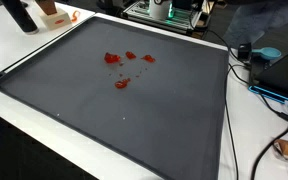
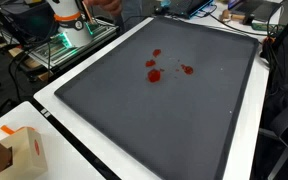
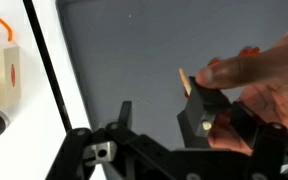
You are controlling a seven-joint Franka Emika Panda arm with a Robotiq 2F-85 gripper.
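we find the gripper (image 3: 160,103) spread and empty; a hand (image 3: 259,85) holds a tan sliver (image 3: 184,79) at one finger. we judge it light and brittle; pinch its flat sides.

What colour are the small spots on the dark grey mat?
Red: small red spots, clearest in an exterior view.

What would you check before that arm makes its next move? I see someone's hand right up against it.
1. Person's hand away from the end effector: not ok, in the wrist view it rests against one finger.
2. Jaws empty: ok, they stand apart with nothing gripped between them.
3. Small tan piece at the person's fingertip: cannot tell what it is.
4. Red bits on the dark mat: ok, clustered well inside its edges.
5. White-and-orange box: ok, off the mat, beside it.
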